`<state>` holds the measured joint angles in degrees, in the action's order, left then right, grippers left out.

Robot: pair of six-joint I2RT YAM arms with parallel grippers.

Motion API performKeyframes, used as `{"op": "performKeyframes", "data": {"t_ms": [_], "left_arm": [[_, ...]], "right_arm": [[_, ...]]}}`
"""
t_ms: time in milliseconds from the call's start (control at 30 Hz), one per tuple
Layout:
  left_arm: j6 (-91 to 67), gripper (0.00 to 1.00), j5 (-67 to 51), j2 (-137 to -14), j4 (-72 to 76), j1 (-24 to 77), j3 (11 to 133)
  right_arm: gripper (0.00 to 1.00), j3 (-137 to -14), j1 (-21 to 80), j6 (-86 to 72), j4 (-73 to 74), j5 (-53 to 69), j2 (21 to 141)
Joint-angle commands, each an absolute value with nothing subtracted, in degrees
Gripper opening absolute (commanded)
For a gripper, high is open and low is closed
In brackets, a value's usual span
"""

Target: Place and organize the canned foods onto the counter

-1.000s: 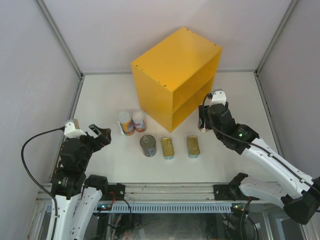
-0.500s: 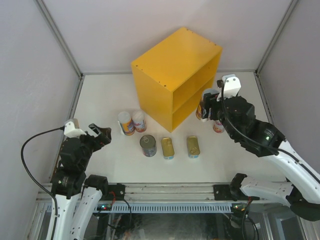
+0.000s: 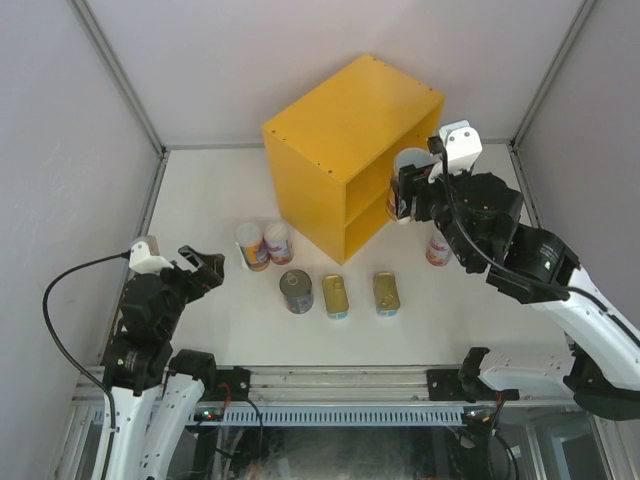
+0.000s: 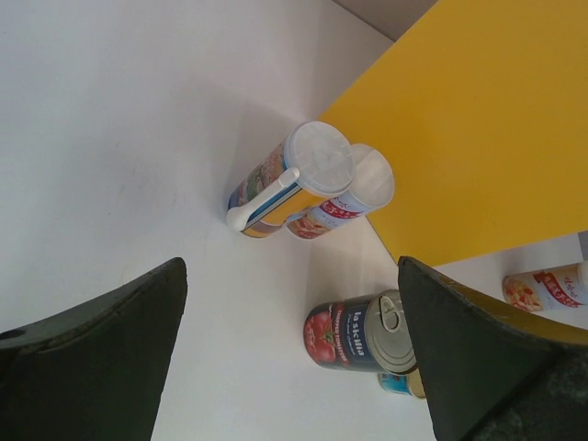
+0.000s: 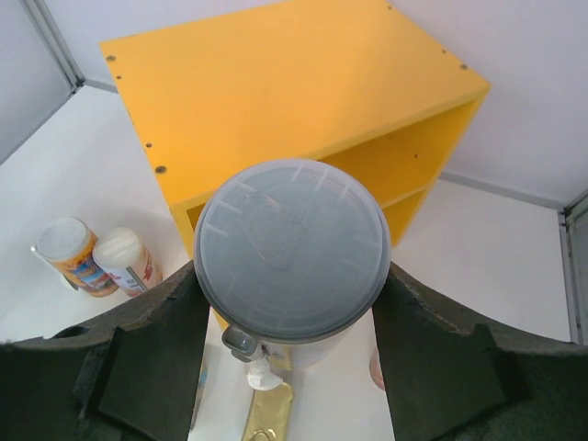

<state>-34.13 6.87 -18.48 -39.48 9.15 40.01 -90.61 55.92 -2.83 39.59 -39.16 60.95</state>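
Note:
The yellow counter [image 3: 350, 140] stands at the back middle of the table. My right gripper [image 3: 408, 192] is shut on a tall slim can [image 5: 292, 250], held upright in the air in front of the counter's open right side [image 5: 294, 92]; its grey lid fills the right wrist view. Another tall can [image 3: 437, 250] stands on the table below it. Two tall cans [image 3: 252, 246] [image 3: 278, 243] stand left of the counter. The dark round tin [image 3: 296, 291] and two flat gold tins [image 3: 335, 296] [image 3: 386, 292] lie in a row in front. My left gripper [image 3: 200, 272] is open and empty.
The left wrist view shows the two tall cans [image 4: 312, 175], the dark tin [image 4: 363, 335] and the counter's side [image 4: 478, 138]. Grey walls enclose the table on three sides. The arm bases and a rail run along the near edge.
My right gripper has lifted the tall can off the table and carried it up and back toward the counter's open side. The other can beside it stays on the table. The left arm is still.

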Motion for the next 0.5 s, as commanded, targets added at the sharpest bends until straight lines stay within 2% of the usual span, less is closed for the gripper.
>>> {"op": "performKeyframes", "data": {"t_ms": [0, 467], "left_arm": [[-35.42, 1.00, 5.53, -19.23, -36.65, 9.25, 43.04], [-36.32, 1.00, 4.62, -19.70, -36.66, 9.31, 44.58]], "right_arm": [[0.00, -97.53, 56.60, 0.60, 28.62, -39.66, 62.07], [0.00, -110.80, 55.43, 5.04, 25.98, -35.81, 73.06]]}}
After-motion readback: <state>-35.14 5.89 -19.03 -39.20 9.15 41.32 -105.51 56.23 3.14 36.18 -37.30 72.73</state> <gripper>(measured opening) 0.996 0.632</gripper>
